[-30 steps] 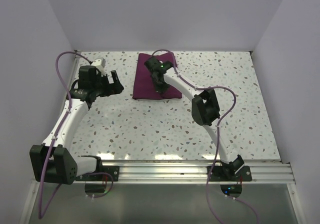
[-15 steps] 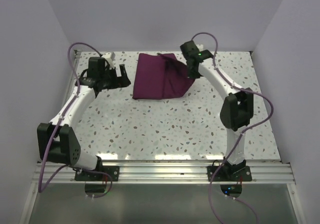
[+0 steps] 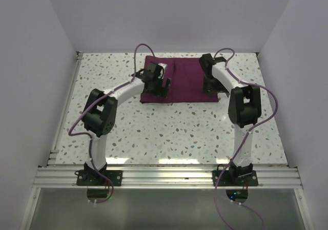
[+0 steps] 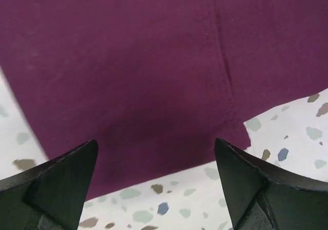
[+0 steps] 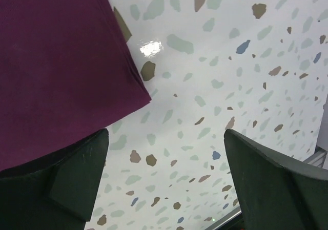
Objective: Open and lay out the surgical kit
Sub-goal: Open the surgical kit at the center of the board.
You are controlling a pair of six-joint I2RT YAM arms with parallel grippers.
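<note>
Judging by the half-spread wrap [image 3: 187,81], you have folds left to open; left gripper [image 4: 156,142] and right gripper [image 5: 166,132] gape empty.

A dark purple cloth wrap [image 3: 184,81] is laid far-centre on the speckled terrazzo worktop [image 3: 169,132]. The left tool [image 4: 156,189] is held over its left end, the right tool [image 5: 166,184] over a right corner.

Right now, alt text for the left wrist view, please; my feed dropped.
Dark purple cloth wrap fills most of the frame, its near edge meeting speckled table. The left hand is open, its dark fingers spread either side of that edge, holding nothing.
</note>
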